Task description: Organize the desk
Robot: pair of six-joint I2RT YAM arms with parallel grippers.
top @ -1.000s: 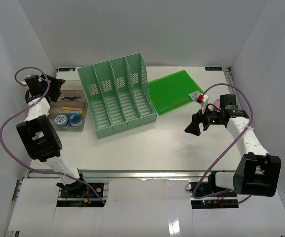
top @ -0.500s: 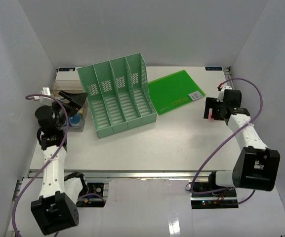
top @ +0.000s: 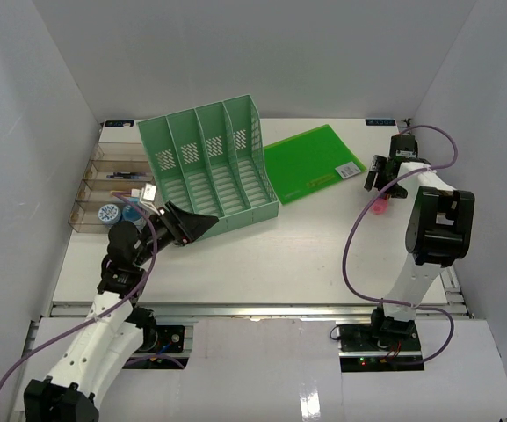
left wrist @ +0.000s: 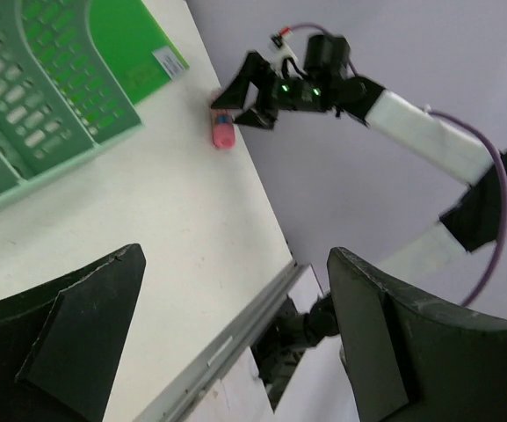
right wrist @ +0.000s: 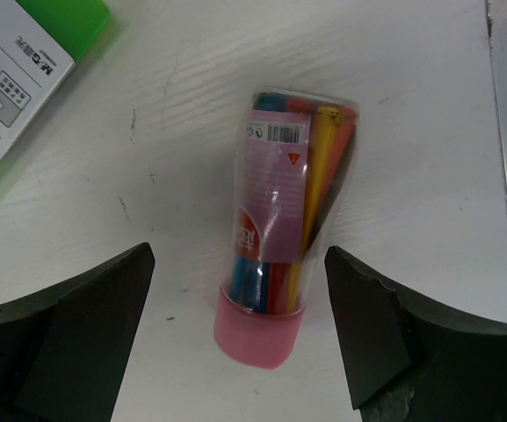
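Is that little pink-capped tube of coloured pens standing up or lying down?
Lying down. The tube rests flat on its side on the desk, between the right arm's spread fingers, untouched.

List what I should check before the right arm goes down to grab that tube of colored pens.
1. Right end effector open: ok, jaws stand apart.
2. Pen tube lined up between the jaws: ok, centred in the wrist view.
3. Pen tube lying flat on the desk, nothing on it: ok.
4. Green folder clear of the tube: ok, apart to one side.
5. Left end effector out of the way: ok, open, by the file rack.
6. Height above the tube: already low, close above it.
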